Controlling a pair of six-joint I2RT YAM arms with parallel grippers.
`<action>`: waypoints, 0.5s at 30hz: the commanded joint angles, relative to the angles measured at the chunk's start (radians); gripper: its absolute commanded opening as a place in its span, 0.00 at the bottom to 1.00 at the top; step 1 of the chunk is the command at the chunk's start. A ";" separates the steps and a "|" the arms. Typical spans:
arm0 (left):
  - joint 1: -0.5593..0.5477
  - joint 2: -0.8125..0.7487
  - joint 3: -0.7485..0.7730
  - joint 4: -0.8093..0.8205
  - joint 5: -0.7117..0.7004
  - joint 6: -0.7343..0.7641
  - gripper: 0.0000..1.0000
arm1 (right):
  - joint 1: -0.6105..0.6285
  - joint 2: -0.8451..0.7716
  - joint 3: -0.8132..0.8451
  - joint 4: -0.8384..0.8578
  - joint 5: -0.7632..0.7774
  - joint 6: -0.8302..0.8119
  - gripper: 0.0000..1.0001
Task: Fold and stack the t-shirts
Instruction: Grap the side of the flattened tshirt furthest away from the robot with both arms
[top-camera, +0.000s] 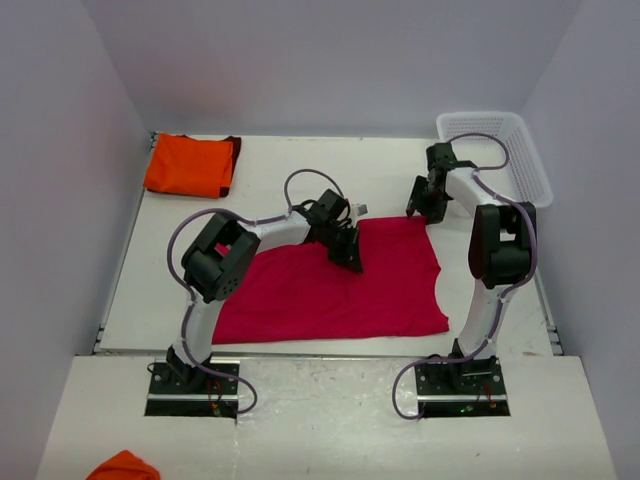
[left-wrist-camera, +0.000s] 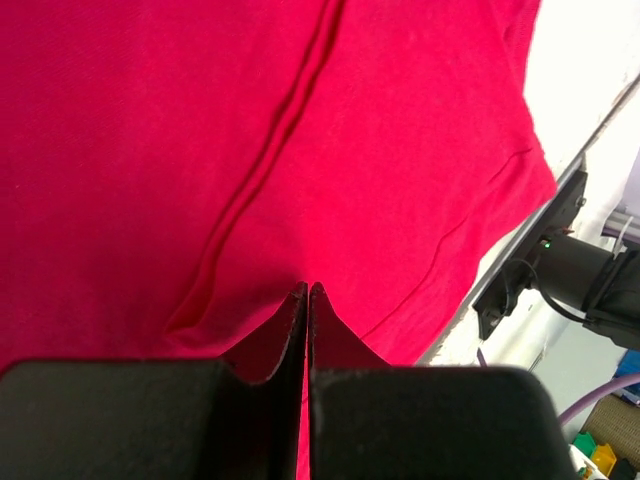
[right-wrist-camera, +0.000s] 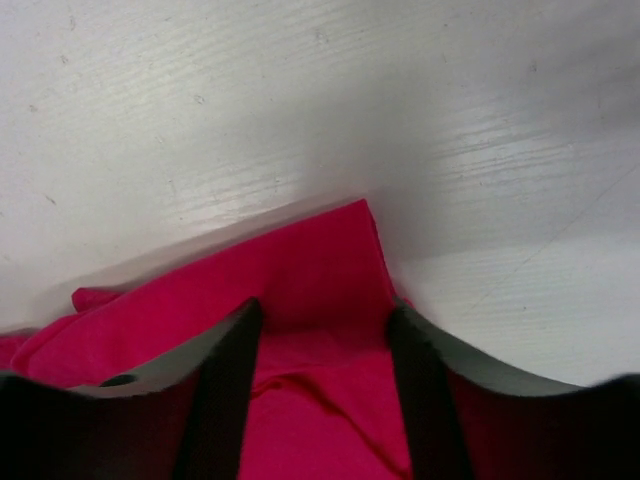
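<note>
The crimson-pink t-shirt (top-camera: 340, 295) lies spread flat across the middle of the table. My left gripper (top-camera: 347, 255) sits over its middle, shut and empty. In the left wrist view the fingers (left-wrist-camera: 306, 288) meet tip to tip and creases in the shirt (left-wrist-camera: 150, 150) run toward them. My right gripper (top-camera: 422, 205) is at the shirt's far right corner. In the right wrist view its jaws (right-wrist-camera: 325, 310) stand apart with that corner of the shirt (right-wrist-camera: 310, 270) lying between them. The orange t-shirt (top-camera: 190, 165) with a dark edge lies folded at the far left.
A white lattice basket (top-camera: 480, 118) stands at the far right corner, just behind the right arm. White walls close in the table (top-camera: 300, 170) on three sides. A small orange object (top-camera: 122, 467) lies on the near ledge, left of the arm bases.
</note>
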 joint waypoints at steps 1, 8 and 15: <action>0.004 0.007 -0.006 -0.013 -0.007 -0.007 0.00 | -0.005 0.009 0.032 -0.001 -0.009 -0.012 0.51; 0.002 0.017 -0.023 -0.021 -0.021 0.002 0.00 | -0.005 0.032 0.086 -0.012 -0.017 -0.024 0.03; 0.002 0.047 -0.061 -0.015 -0.041 -0.021 0.00 | 0.004 -0.019 0.093 0.010 -0.009 -0.064 0.00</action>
